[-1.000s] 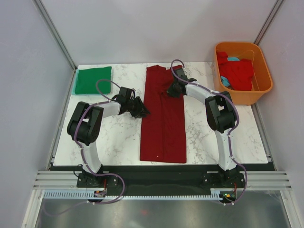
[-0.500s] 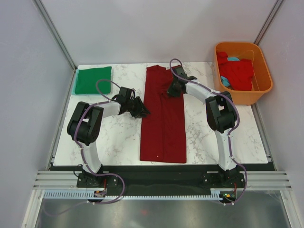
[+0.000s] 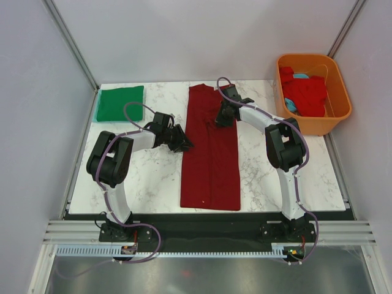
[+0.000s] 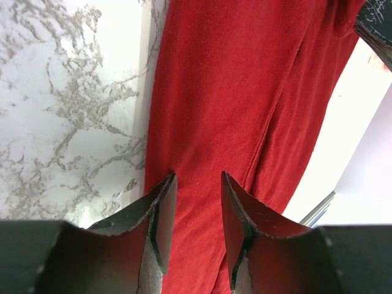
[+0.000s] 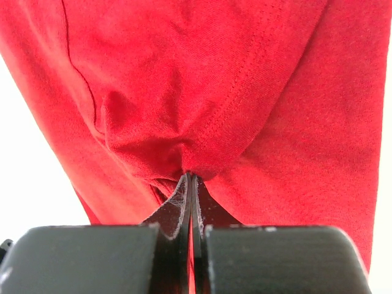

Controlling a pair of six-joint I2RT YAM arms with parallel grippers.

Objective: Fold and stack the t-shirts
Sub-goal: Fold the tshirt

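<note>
green tee [image 3: 120, 102] folded, far-left corner | maroon tee [image 3: 211, 153] long strip, table [image 3: 153, 177] centre, half-done | R gripper [image 5: 189, 179] pinching its cloth, far end | L gripper [image 4: 195, 184] jaws apart over its edge | red tee [image 3: 304, 93] + blue tee [image 3: 300, 76] in tub [image 3: 315, 125], todo

— Where is the left tool [image 4: 196, 180]?
— Over the red t-shirt [image 4: 233, 79], at its edge beside the marble table [image 4: 73, 110].
— And its fingers [image 4: 162, 220]?
— Apart, with cloth lying flat in the gap between them.
— Anything else on the cloth?
— A crease [image 4: 275, 110] runs slantwise up from the right finger.
</note>
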